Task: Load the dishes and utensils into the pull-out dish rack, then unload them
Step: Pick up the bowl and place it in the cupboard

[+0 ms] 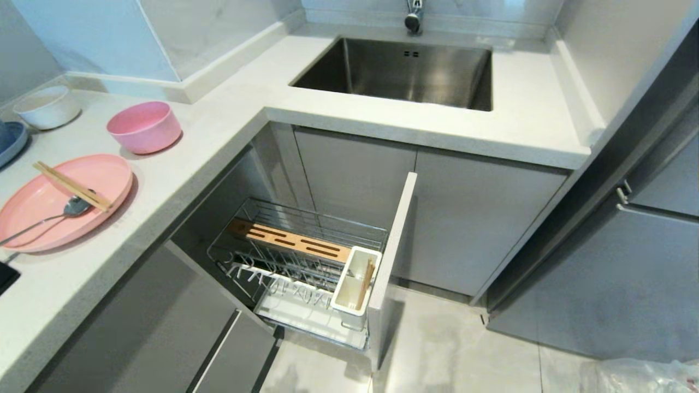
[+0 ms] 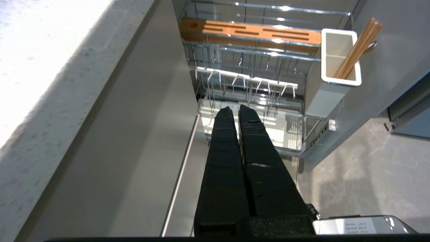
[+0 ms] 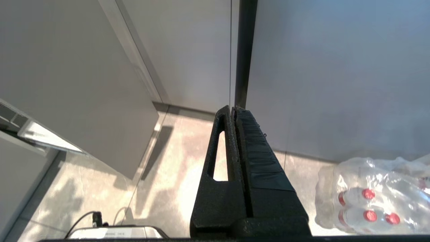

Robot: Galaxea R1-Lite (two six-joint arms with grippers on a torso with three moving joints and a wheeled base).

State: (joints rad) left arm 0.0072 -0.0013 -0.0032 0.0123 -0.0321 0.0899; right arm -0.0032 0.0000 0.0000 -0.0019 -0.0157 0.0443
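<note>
left end effector (image 2: 235, 112) held back from chopsticks-holding utensil cup (image 2: 341, 57)

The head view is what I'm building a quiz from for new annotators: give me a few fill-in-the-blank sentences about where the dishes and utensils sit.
1. The chopsticks lie across the pink ____.
2. The spoon rests on that plate, while the pink bowl stands on the ____.
3. The pull-out dish rack stands ____ below the counter.
4. Its white utensil cup holds wooden ____.

Missing words: plate; countertop; pulled out; chopsticks
</note>
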